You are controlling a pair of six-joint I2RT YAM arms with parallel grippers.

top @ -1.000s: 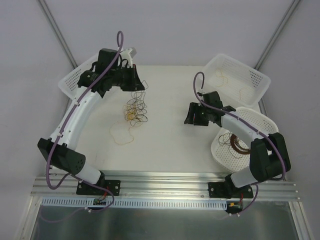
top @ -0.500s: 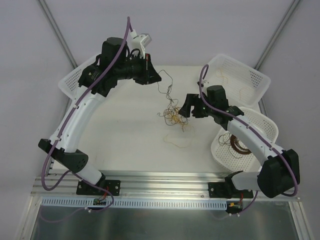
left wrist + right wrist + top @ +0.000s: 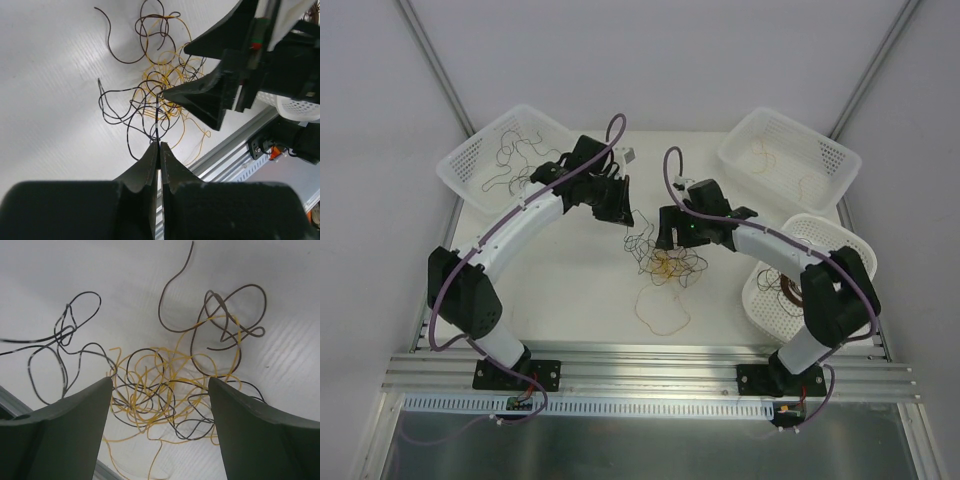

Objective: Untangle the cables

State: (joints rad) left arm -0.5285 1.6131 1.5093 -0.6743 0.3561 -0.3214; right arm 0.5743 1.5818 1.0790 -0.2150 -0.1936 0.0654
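Cables: thin, floppy yellow, brown and black wire cables (image 3: 665, 264) are lying in a loose tangle on the white table (image 3: 560, 290), between the two grippers.
Left gripper: the left gripper (image 3: 159, 146) is pressing its jaws together, seemingly pinching one black strand that leads out of the tangle.
Right gripper: the right gripper (image 3: 160, 385) is hanging spread wide, its fingers straddling the tangle and grasping nothing.
Basket: a round white perforated plastic basket (image 3: 765, 315) is sitting beside the right arm and holding a dark-brown wire coil (image 3: 790, 290).
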